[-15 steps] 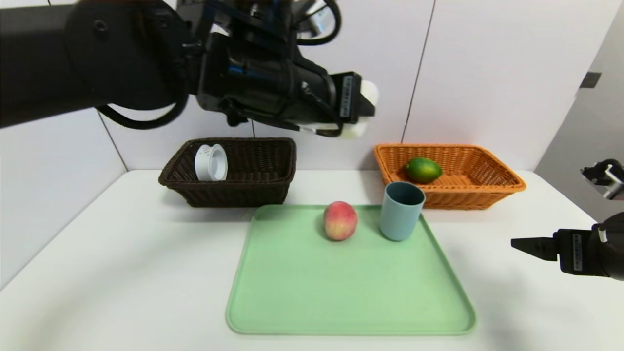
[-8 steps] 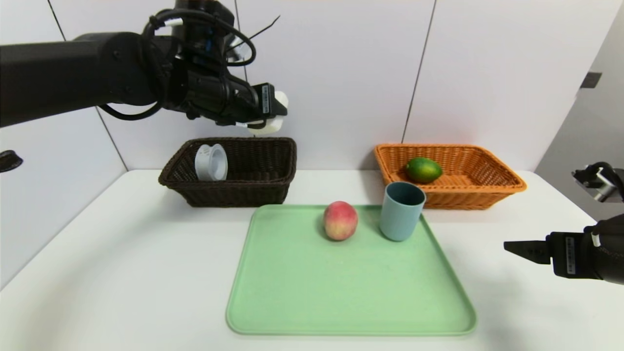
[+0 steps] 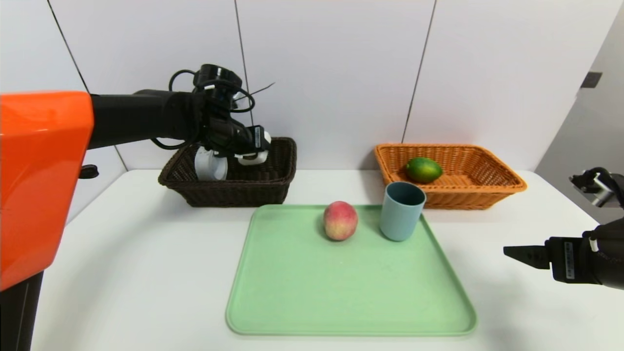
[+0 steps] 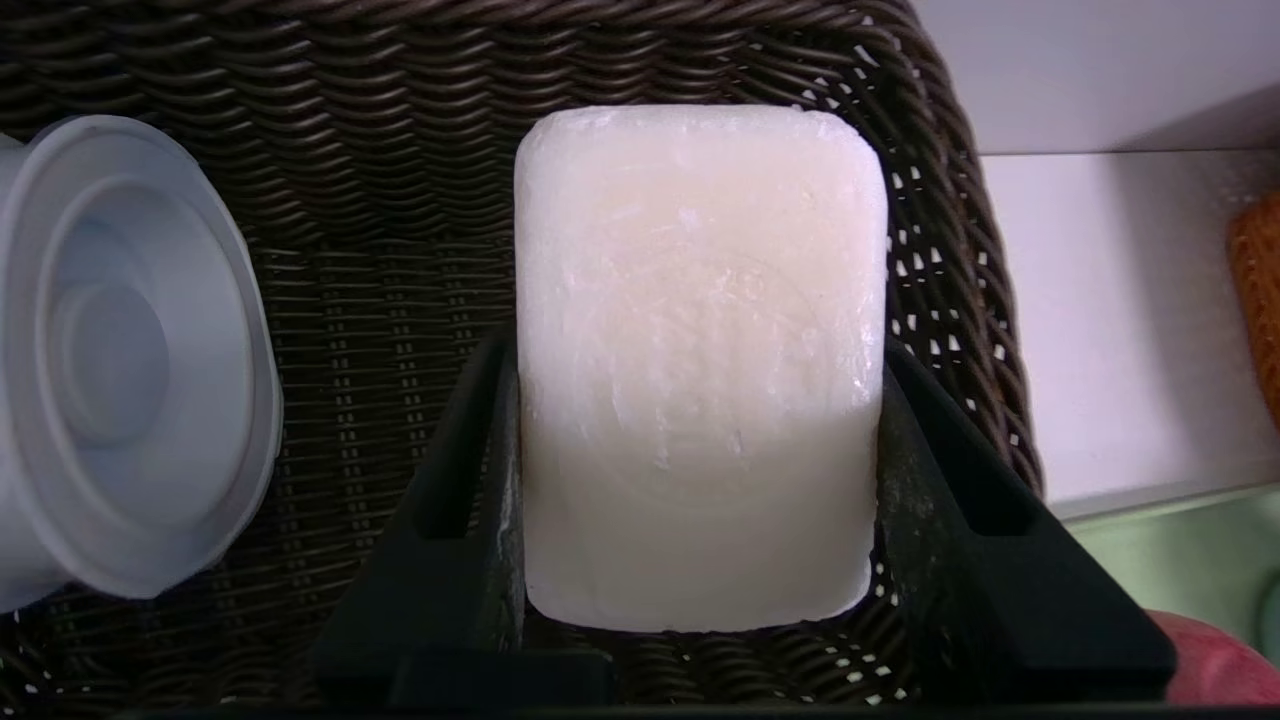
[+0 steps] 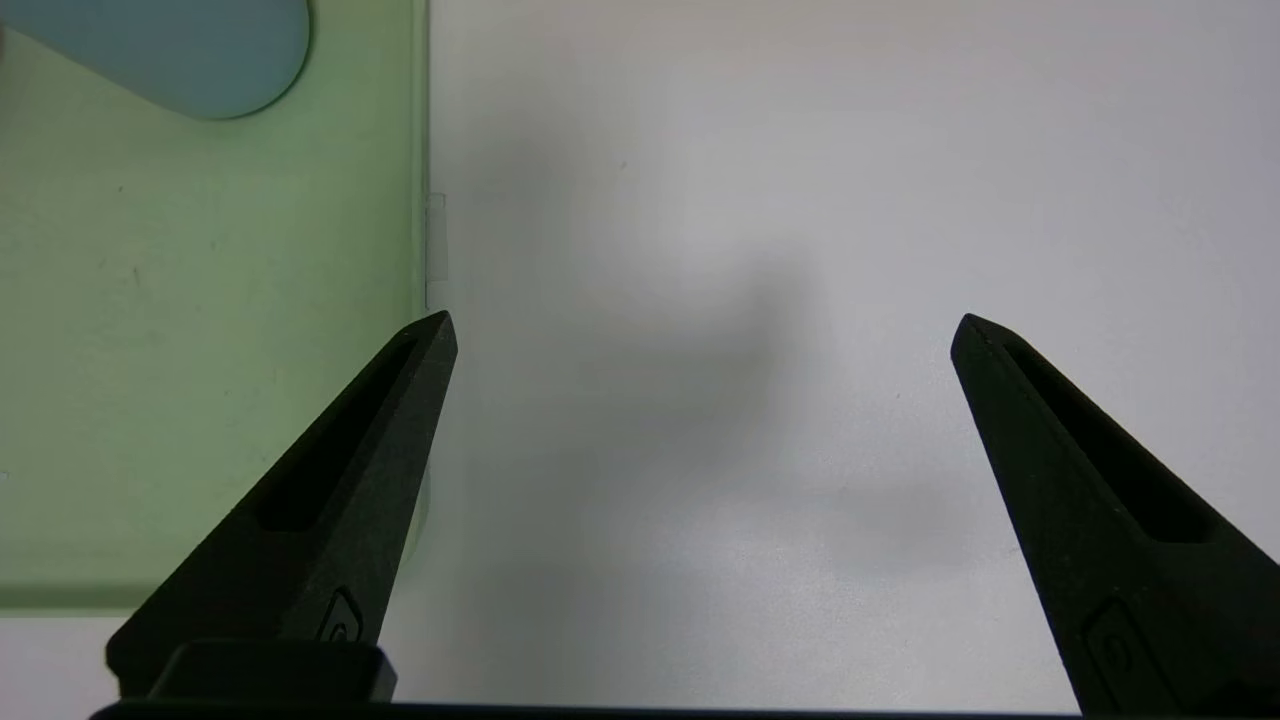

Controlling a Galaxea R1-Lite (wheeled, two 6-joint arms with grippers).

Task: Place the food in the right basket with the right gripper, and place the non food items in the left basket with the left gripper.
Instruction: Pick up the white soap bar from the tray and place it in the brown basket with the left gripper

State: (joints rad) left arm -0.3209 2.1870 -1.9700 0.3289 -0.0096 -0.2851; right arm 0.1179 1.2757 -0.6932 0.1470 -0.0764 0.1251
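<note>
**Op:** White tabletop [image 3: 146,253], pale panelled wall behind, green tray [image 3: 341,292] in the centre of the head view. I have the left gripper [image 3: 253,146] at upper left of that frame, over the left basket [image 3: 253,190], clamped on the soap block [image 4: 700,370].

**Obs:** How does the block feel to you?

**Op:** Stiff, I'd judge, and fairly dense for its bulk; the surface looks waxy, so likely slippery. I'm holding it across its two long flat sides, low on the body, which seems the sane place (the rounded corners would squirt out).

**Obs:** Orientation?

**Op:** Its long axis runs straight out along the fingers, free end pointing at the basket's far wall. The white spool [image 4: 120,360] lies just beside it in the basket, not touching as far as I can tell.

**Obs:** And the other arm?

**Op:** Right gripper [image 5: 700,330] is parked at lower right of the head view, jaws spread wide and empty, over bare table beside the tray. Peach [image 3: 340,220] and cup [image 3: 401,210] stand on the tray; the green citrus [image 3: 423,169] is in the right basket [image 3: 487,195].
</note>
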